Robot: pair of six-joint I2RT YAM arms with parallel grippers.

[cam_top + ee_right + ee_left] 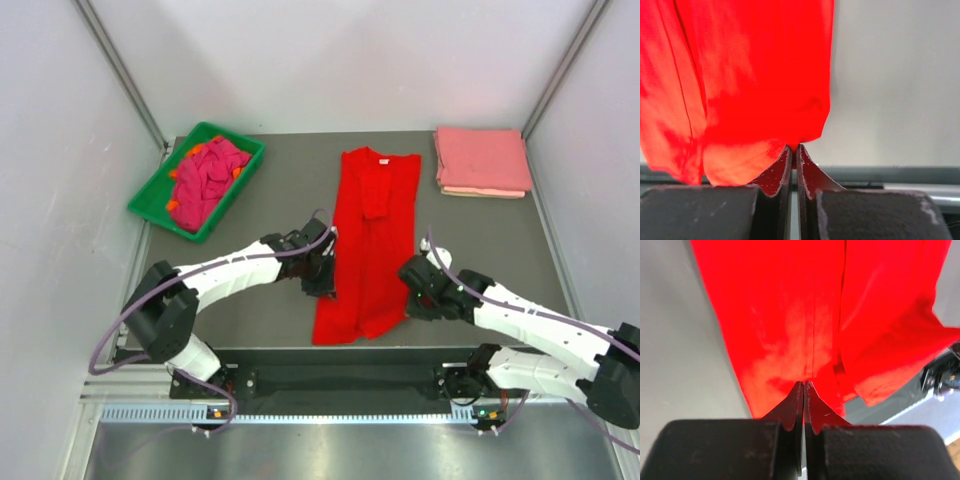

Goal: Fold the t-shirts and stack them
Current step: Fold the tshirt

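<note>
A bright red t-shirt lies folded lengthwise into a long strip down the middle of the table, neck at the far end. My left gripper is at the strip's left edge near its lower end. In the left wrist view it is shut on the red cloth. My right gripper is at the strip's right edge, opposite the left one. In the right wrist view it is shut on the shirt's edge. A folded salmon pink stack sits at the back right.
A green plastic tray at the back left holds crumpled magenta and orange shirts. White walls enclose the table on three sides. The table's near edge lies just below the shirt's hem.
</note>
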